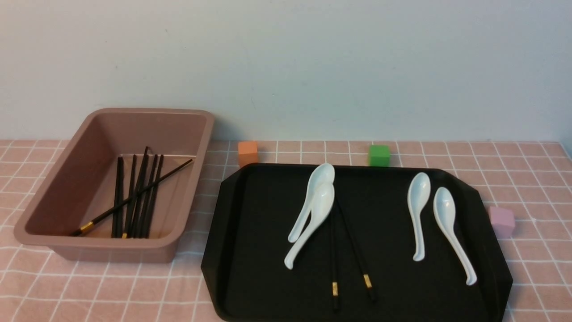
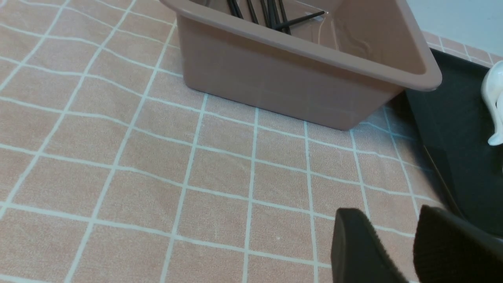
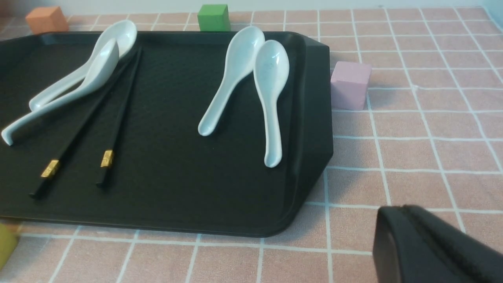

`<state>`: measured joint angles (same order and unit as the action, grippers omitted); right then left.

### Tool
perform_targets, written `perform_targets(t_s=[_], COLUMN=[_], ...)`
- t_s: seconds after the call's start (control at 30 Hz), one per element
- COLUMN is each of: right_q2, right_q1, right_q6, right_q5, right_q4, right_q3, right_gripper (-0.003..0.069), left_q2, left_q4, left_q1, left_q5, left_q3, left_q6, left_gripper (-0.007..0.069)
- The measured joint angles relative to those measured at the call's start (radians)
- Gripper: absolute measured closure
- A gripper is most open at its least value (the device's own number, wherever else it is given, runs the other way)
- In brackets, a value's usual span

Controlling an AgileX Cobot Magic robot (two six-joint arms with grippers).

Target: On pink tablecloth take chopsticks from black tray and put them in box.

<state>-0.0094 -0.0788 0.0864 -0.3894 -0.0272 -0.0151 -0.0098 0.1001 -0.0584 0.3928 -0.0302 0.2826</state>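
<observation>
Chopsticks point(image 1: 353, 243): two left on tray point(image 1: 250, 250), side by side, tips tucked under the left pair of spoons point(image 1: 313, 210); several more already in box point(image 1: 111, 188).
Handling: likely light, stiff, slick, lying flat on the tray.
Hold: best near the gold bands, clear of the spoons.
Left gripper point(image 2: 397, 251): low over cloth point(image 2: 118, 157) beside box, fingers slightly apart, empty.
Right gripper point(image 3: 424, 243): closed, empty.
</observation>
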Motion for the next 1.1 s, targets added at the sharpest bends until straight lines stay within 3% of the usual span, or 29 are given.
perform_targets(t_s=[1.1], right_q2=[0.000], right_q1=[0.000], right_q6=[0.000], right_q5=[0.000], right_q4=[0.003], right_q3=[0.000], right_gripper=[0.0653], left_q2=[0.000], left_q4=[0.000], left_q1=[0.000], left_q5=[0.000], left_q3=[0.000], left_q6=[0.000], left_gripper=[0.0386])
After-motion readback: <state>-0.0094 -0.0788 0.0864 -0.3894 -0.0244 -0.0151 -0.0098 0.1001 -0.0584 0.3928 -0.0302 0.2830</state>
